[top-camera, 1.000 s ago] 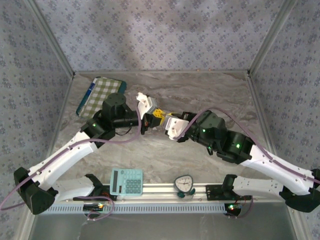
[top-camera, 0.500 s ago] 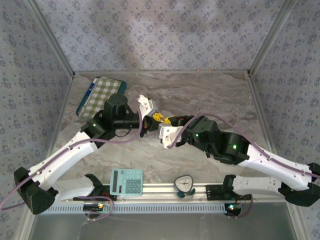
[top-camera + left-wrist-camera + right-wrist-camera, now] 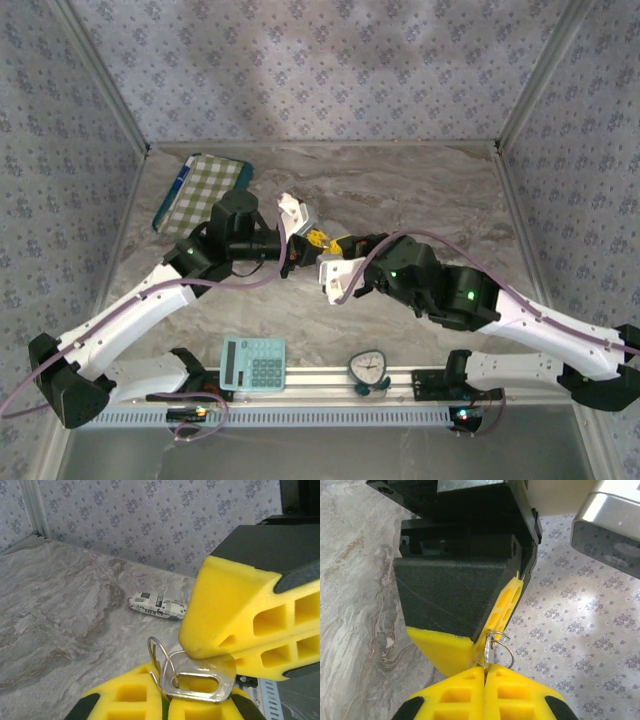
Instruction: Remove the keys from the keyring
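Looking down from above, we found the left gripper (image 3: 306, 236) and the right gripper (image 3: 326, 243) meeting tip to tip over the marble table (image 3: 420, 190). They met beyond the teal calculator (image 3: 252, 362) and a little to its right, well apart from it. The keys (image 3: 200, 682) sat there between the yellow fingertips. In the left wrist view we saw one silver key head with a long slot, and the wire keyring (image 3: 161, 661) threaded through that slot. The left gripper's fingers (image 3: 125, 697) were pressed together, with the ring's wire running to the seam between them. The right gripper's fingers (image 3: 450, 697) were likewise pressed tight, pinching the key's thin edge, and the ring looped out beside it. We could not tell how many keys sat on the ring. A round timer (image 3: 368, 367) stood just right of the calculator at the metal rail (image 3: 320, 378). A green checked cloth (image 3: 200, 190) lay far beyond the calculator, to its left.
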